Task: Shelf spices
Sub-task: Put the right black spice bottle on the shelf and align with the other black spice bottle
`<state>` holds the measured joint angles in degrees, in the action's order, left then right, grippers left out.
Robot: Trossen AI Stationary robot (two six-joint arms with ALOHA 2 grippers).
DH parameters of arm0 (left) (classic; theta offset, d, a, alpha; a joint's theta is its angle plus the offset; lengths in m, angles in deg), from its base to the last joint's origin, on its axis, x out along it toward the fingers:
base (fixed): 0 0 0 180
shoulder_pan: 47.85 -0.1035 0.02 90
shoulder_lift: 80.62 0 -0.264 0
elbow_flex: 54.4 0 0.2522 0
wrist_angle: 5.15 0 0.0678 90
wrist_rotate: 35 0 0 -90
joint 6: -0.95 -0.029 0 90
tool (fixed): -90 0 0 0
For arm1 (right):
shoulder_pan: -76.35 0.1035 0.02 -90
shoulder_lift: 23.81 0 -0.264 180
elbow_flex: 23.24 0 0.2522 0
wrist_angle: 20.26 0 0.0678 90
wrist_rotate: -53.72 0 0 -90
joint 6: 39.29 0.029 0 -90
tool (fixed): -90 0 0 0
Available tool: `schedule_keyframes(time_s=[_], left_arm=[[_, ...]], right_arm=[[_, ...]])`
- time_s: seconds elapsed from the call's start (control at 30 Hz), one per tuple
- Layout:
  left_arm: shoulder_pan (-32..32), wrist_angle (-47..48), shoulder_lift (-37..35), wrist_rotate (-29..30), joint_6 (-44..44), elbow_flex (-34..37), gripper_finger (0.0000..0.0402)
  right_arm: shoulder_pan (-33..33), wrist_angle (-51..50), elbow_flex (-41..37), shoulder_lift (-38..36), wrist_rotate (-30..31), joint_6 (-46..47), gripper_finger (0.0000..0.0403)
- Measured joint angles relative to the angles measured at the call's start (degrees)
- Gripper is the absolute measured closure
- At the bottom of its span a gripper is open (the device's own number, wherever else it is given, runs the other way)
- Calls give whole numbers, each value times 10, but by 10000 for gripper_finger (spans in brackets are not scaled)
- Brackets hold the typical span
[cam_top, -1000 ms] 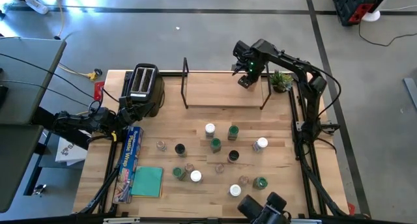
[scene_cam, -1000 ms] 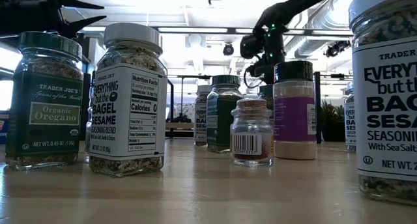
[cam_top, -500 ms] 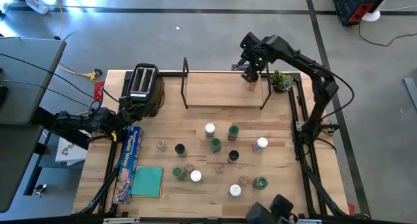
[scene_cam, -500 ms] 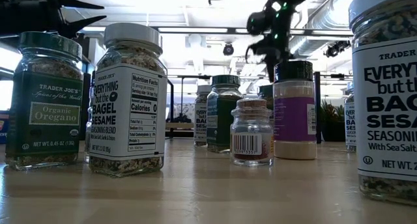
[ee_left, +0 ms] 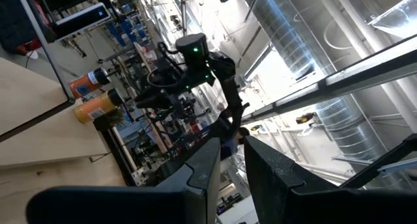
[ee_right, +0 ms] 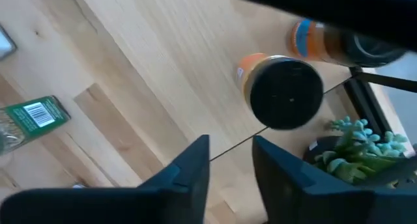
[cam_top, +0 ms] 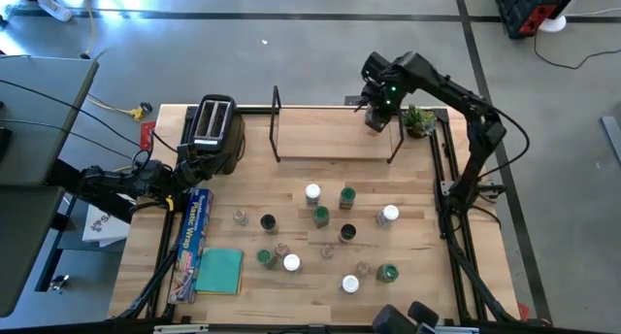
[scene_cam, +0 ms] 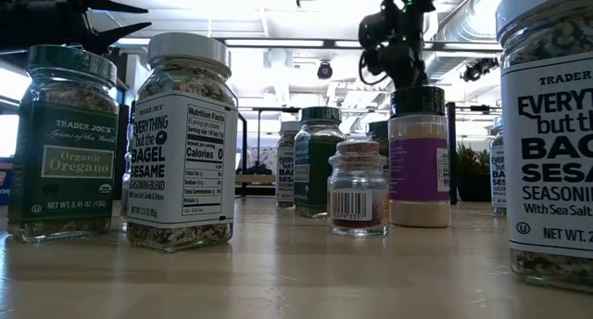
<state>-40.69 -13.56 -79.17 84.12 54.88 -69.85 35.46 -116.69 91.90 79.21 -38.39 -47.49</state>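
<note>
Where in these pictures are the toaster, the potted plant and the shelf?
toaster (cam_top: 212, 123): high view, its slotted top.
potted plant (cam_top: 420, 118): high view, its leaves.
shelf (cam_top: 325, 135): high view, wooden board.

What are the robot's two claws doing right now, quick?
Left gripper: nearly closed, holding nothing, parked beside the toaster.
Right gripper: empty, above the shelf; part open, whether closing cannot be told.

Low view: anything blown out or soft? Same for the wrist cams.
Low view: ceiling lights overexposed behind the jars; the near bagel sesame jar is sharp, the right gripper overhead is a dark, slightly blurred silhouette. Left wrist view: strong glare from windows and ducting, fingers dark. Right wrist view: evenly lit but soft; the dark-lidded orange jar on the shelf is blurred.
</note>
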Motion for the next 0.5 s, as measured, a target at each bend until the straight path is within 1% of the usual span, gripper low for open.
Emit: schedule_keyframes(time_s=[0.1,0.2,0.33,0.5], left_arm=[[0,0,0,0,0,0,337],[0,0,0,0,0,0,337],[0,0,0,0,0,0,337],[0,0,0,0,0,0,337]], right_arm=[[0,1,0,16,0,1,331],[0,5,0,31,2,-4,344],[0,18,0,45,17,-6,350],[0,42,0,49,19,-3,351]])
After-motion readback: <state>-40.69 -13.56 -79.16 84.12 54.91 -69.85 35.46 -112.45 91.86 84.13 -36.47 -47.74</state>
